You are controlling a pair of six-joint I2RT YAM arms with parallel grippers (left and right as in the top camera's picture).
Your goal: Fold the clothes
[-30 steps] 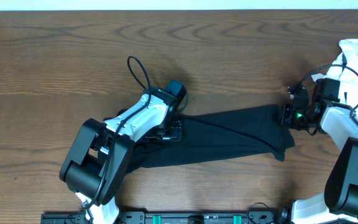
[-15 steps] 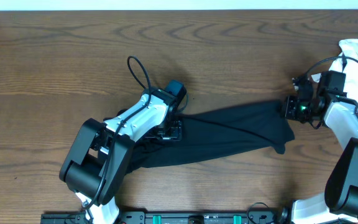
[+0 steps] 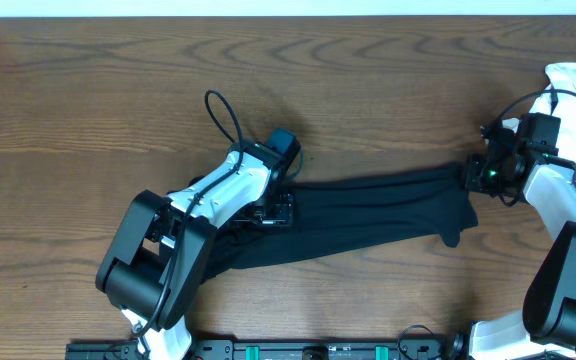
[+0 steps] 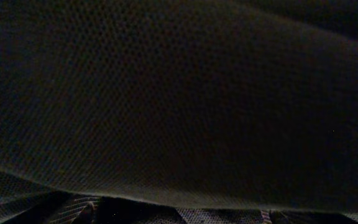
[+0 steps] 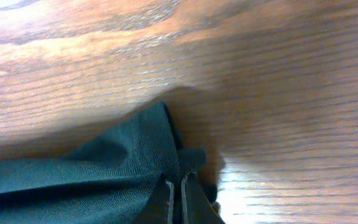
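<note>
On the table (image 3: 88,100) lies the black T-shirt (image 3: 368,215); right tool (image 5: 180,186) pinches it.

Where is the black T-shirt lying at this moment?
In the overhead view the black T-shirt stretches across the middle of the table, its left part under the left gripper and its right end pinched by the right gripper.
</note>
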